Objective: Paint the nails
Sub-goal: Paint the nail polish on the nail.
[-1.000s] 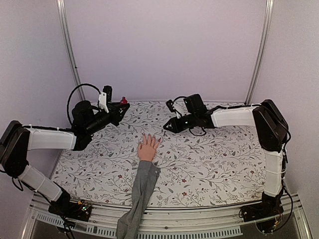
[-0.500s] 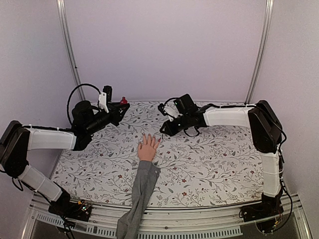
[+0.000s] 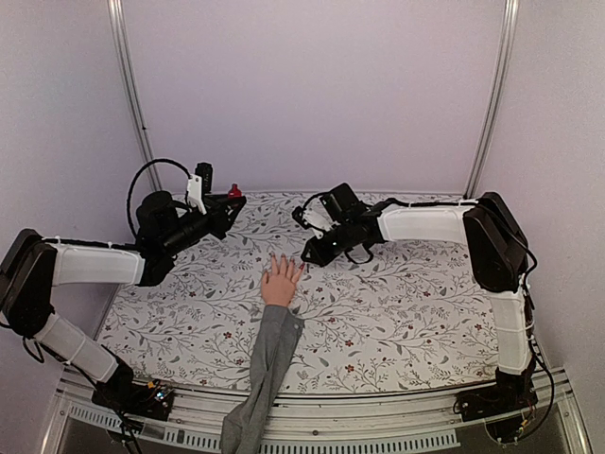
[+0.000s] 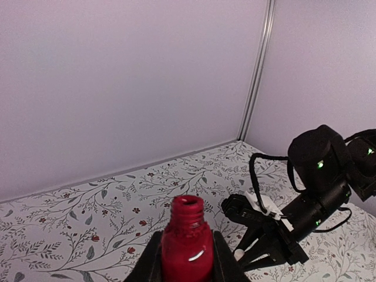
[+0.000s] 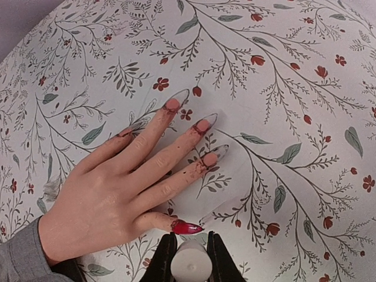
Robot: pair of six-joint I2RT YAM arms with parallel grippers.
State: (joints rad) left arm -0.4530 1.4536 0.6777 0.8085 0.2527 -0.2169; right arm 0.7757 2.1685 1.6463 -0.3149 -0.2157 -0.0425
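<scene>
Two hands were logged, both closed on items. The left hand (image 3: pixel 227 203) gripped a red bottle (image 4: pixel 187 249), upright, its neck uncapped. The right hand (image 5: pixel 191 249) gripped a white cap (image 5: pixel 191 264). Just ahead of the right hand, a mannequin hand (image 5: pixel 111 194) lay flat on the flowered counter (image 5: pixel 282 70), fingers spread. Of the nails (image 5: pixel 187 227), the one closest to the right hand was red. Four farther off were clear, smeared red at the base.
</scene>
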